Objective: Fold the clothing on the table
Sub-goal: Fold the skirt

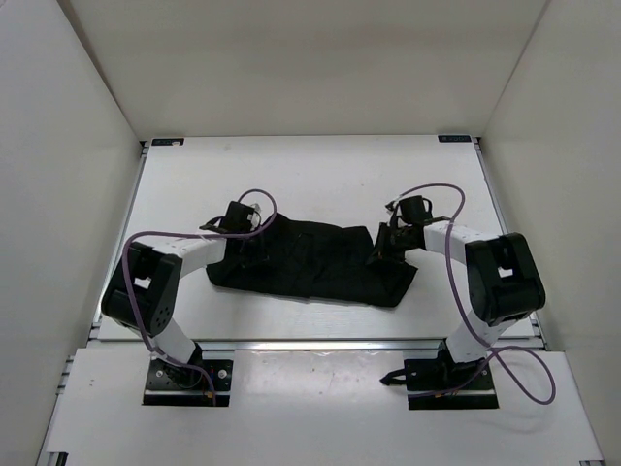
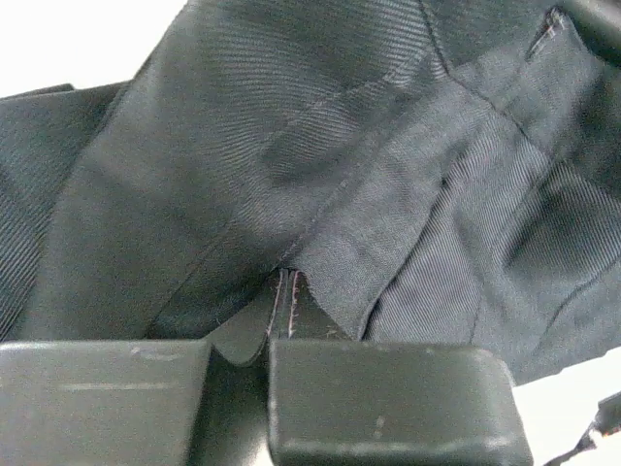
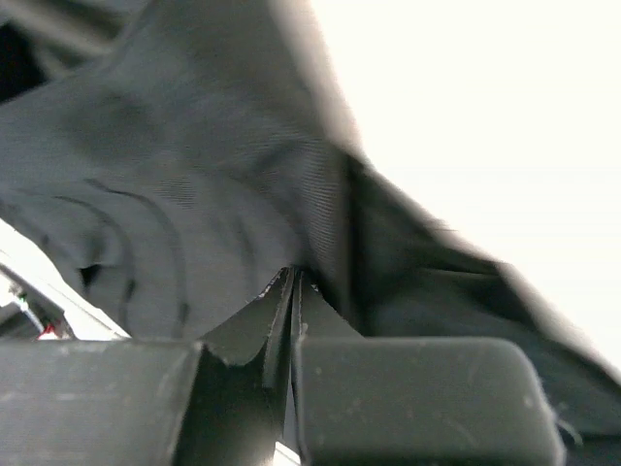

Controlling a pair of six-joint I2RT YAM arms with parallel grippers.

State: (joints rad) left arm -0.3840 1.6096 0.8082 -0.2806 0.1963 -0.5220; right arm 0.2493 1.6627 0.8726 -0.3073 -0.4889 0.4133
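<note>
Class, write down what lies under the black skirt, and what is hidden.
The white table, showing all around the skirt. The patch beneath is covered, so anything under the fabric cannot be seen.

Both arms reach inward, elbows at eight and four o'clock; left gripper point(image 2: 281, 291) and right gripper point(image 3: 291, 283) each clamped closed on the clothing point(image 1: 310, 264).

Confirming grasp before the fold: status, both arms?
Left gripper shut on skirt, left end. Right gripper shut on skirt, right end. Skirt spread on table. Nothing else seen nearby.
</note>
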